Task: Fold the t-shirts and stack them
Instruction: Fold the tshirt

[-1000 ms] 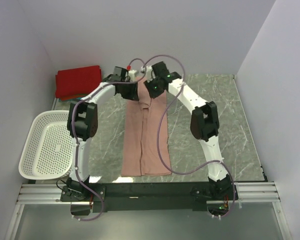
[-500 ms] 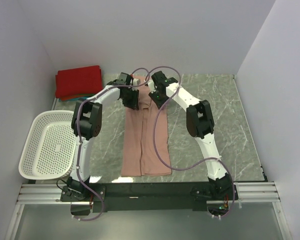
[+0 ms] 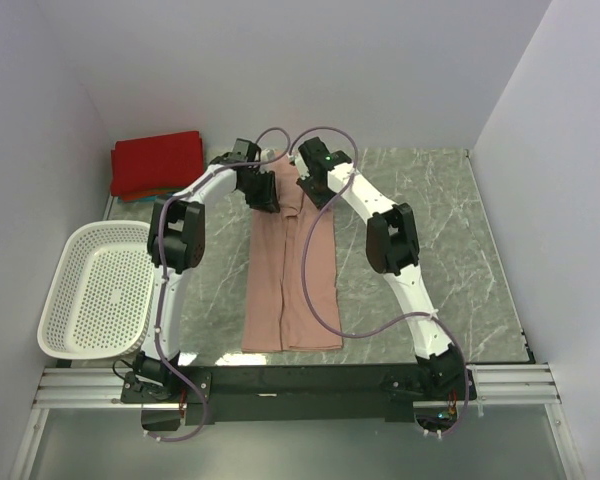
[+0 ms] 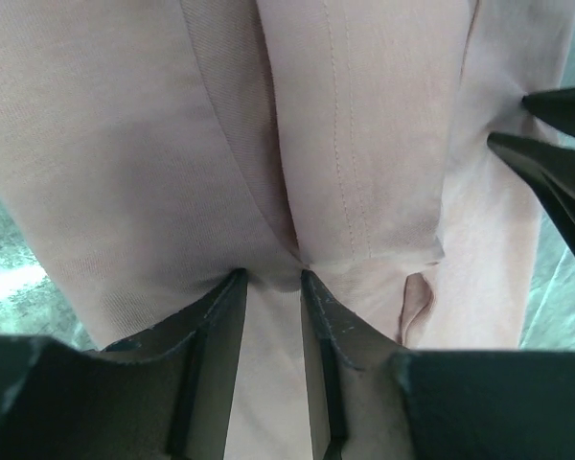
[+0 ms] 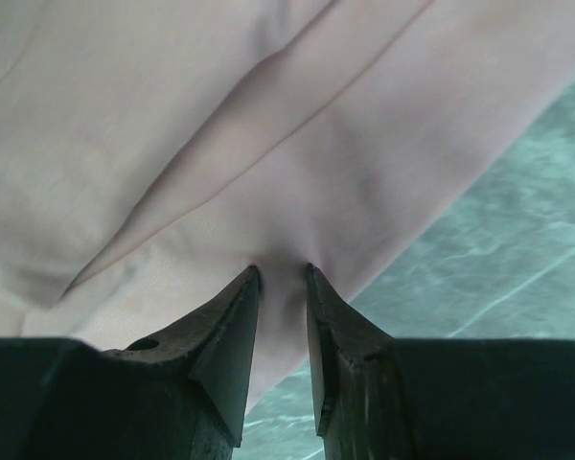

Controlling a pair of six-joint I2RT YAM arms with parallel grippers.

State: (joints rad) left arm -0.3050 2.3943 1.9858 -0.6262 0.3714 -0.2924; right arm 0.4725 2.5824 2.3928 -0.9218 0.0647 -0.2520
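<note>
Our left gripper (image 4: 270, 278) is resting its tips on the pink t-shirt (image 3: 290, 290), its jaws part open on the cloth some way in from the shirt's far end. Our right gripper (image 5: 282, 271) is moving part open over the cloth near the shirt's right edge, with none gathered between its tips.

We are judging that we are partway through folding. The pink t-shirt is lying to the right of the basket (image 3: 48, 320) as a long narrow strip, its sides already turned in. The red t-shirts (image 3: 158, 160) are sitting folded beyond the basket, in the far left corner. Once both grippers have closed on the cloth, we are expecting the next move to be a lift and a carry toward the near hem. That calls for both grippers travelling level and together, so the strip is not skewing or spilling open.

Our left arm is reaching out just right of the basket, its elbow bowing toward it. Our right arm, farther right of the basket, is mirroring it, and the two wrists are meeting close together, pointing down.
</note>
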